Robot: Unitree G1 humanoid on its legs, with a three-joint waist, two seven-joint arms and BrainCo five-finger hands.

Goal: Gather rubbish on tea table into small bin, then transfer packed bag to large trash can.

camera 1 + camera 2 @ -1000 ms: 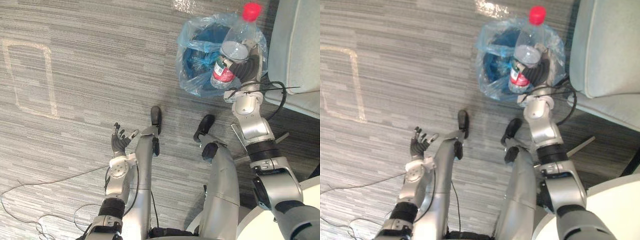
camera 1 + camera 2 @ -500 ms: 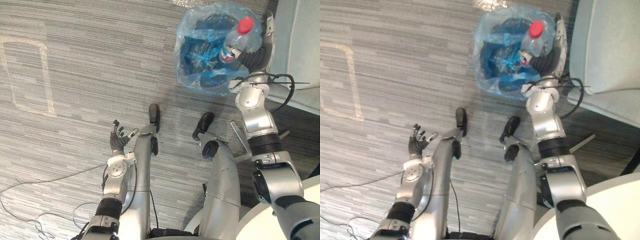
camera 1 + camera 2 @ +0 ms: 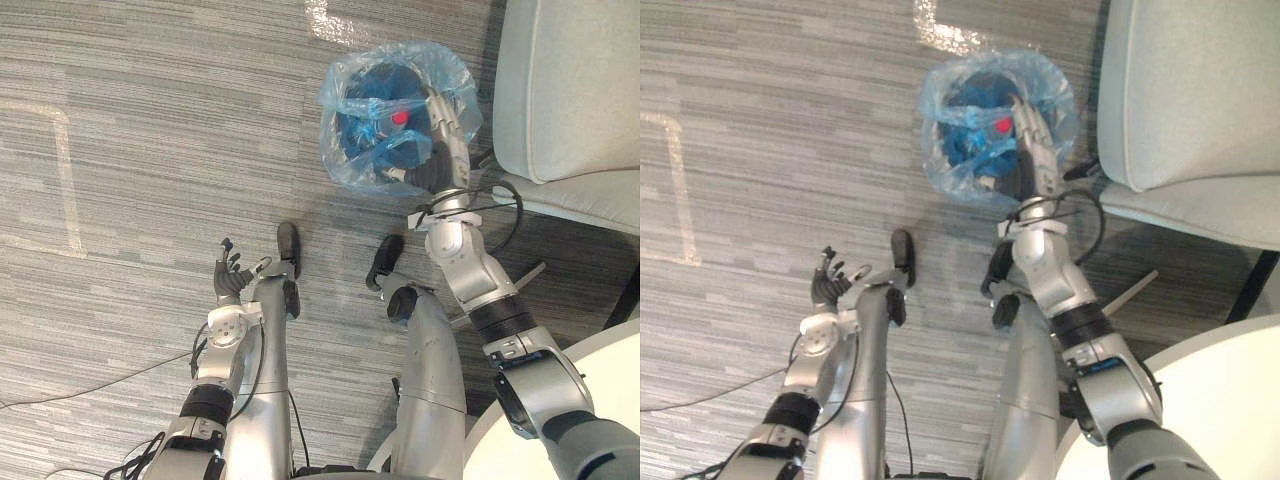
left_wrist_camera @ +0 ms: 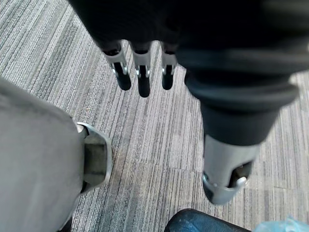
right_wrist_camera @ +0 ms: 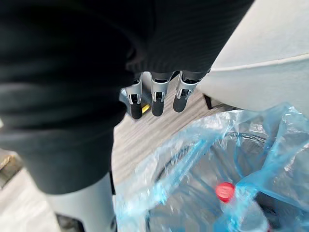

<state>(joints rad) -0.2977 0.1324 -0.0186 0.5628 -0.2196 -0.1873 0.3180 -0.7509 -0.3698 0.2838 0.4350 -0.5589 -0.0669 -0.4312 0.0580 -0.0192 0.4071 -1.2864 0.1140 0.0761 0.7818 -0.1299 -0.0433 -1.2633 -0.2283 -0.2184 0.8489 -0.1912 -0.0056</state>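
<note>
Where grey carpet (image 3: 150, 150) meets a chair (image 3: 570, 90), right hand (image 3: 443, 140) spreads empty over the bin (image 3: 345, 170), left hand (image 3: 230, 280) loose.

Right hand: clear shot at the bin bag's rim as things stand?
Probably yes. The right hand hangs open just over the blue bag, with nothing between them. The bottle lies down inside, clear of the rim.

Bottle (image 3: 399, 120) dropped from right hand (image 3: 444, 135) into small bin (image 3: 346, 168), hand now empty
</note>
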